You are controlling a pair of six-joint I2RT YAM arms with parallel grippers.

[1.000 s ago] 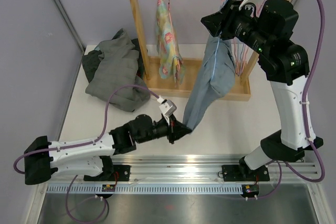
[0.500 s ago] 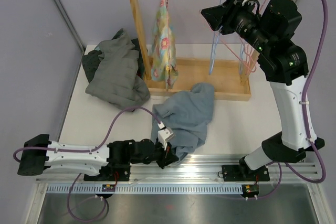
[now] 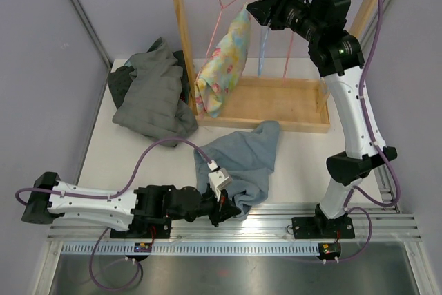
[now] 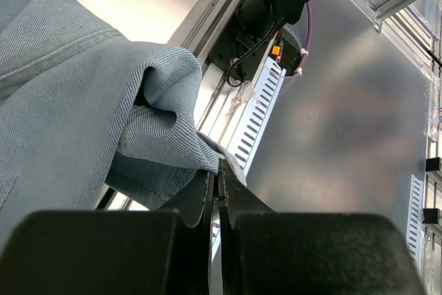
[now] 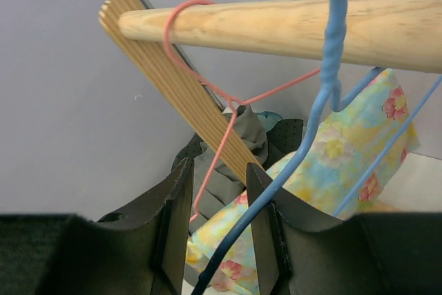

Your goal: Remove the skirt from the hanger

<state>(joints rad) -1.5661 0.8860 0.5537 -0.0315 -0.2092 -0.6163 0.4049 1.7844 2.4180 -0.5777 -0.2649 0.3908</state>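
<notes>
Trouble could come from two spots, so start with the big things. The wooden rack [image 3: 290, 105] stands at the back of the table. The blue denim skirt [image 3: 245, 157] lies in a heap on the table just in front of the rack, and it is not on any hanger. To me the job looks nearly done.

The skirt's far corner, the one away from the rack, reaches over the metal rail [image 3: 276, 220] at the table's edge. If you pull more that way, the skirt may slide off the table or catch on the rail.

A flowery cloth [image 3: 222, 74] hangs at a slant from the rack's top bar, on what looks like a pink hanger [image 5: 207, 94]. A bare blue hanger [image 5: 330, 67] hangs on the bar close by.

Your right gripper [image 5: 219, 198] is up at that bar. Its fingers stand apart, and the blue wire runs across them, and it most likely grips that wire. If you swing this arm away fast, it may pull the blue hanger off the bar. It may also tug the flowery cloth down.

Your left gripper [image 4: 218, 170] is low, far in front of the rack. It is pinched tight on the skirt's hem. If you lift it without letting go, the skirt will drag along.
</notes>
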